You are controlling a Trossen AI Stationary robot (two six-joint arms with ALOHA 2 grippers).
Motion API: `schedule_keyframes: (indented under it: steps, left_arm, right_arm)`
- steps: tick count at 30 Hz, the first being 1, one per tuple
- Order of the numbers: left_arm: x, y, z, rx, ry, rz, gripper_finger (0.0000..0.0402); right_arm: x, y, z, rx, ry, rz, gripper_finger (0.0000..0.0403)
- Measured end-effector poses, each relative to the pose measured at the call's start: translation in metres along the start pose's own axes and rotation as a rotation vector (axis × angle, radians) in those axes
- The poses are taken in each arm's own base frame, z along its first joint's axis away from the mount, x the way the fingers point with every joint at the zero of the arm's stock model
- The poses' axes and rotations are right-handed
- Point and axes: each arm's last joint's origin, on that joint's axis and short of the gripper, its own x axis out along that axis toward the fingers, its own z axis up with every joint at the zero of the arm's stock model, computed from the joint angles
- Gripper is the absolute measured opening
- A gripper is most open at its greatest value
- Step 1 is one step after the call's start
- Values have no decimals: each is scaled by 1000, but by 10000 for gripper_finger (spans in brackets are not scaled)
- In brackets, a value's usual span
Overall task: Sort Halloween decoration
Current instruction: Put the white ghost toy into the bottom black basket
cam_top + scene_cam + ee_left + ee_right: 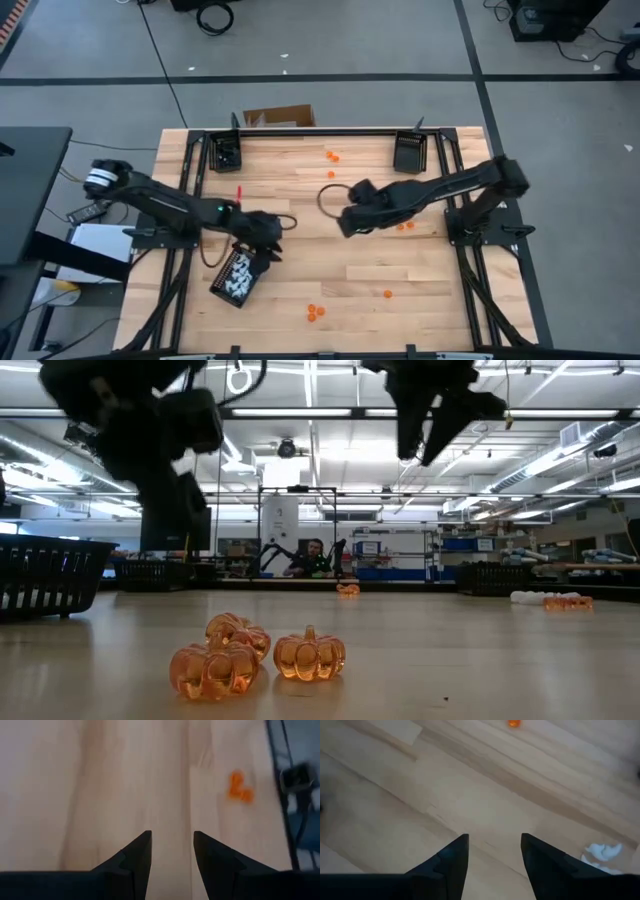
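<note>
While both arms reach in over the wooden table [330, 280], neither gripper holds anything. The left gripper [172, 851] hangs above bare wood just beside a black tray [236, 277] full of white trinkets [234, 276], and its 2 fingers stand apart with an empty gap between them. The right gripper [494, 854] is near the middle of the table, raised off the surface, its fingers likewise spread with nothing between them.

The Halloween decoration is scattered. A cluster of 3 orange pumpkins [240, 655] sits by the near edge of the table, close to the low camera; from above it shows as orange dots [315, 312]. A single orange piece [388, 294] lies apart to the right of it. 3 more orange pieces [332, 156] lie near the far edge, and a few [405, 226] sit just beside the right arm. 2 more black trays [227, 152] [408, 152] sit at the far corners. A few white pieces [603, 852] show beyond the right gripper's fingers.
</note>
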Motion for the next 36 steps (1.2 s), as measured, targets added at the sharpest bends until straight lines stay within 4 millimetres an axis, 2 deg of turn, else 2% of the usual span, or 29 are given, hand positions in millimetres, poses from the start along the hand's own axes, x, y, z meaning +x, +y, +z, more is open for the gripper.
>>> schedule_keyframes:
  steps: [4,7,14,20,24,31,36]
  left_arm:
    - [19,5,-14,-15,139,20,155]
    - [22,6,-23,-42,223,49,155]
    - [10,8,-30,-110,303,105,155]
    - [-10,19,-30,-187,293,234,155]
    - [-24,22,-16,-222,213,248,155]
    - [-55,22,29,-211,3,243,155]
    - [-73,22,56,-182,-101,266,155]
  right_arm:
    - [-2,-25,-7,74,13,50,187]
    - [-6,-39,-12,108,26,62,187]
    - [-9,-55,-22,100,97,37,187]
    - [10,-74,-39,93,285,-89,187]
    - [31,-96,-48,139,348,-163,187]
    - [68,-132,-44,210,402,-220,187]
    - [96,-148,-44,252,418,-206,181]
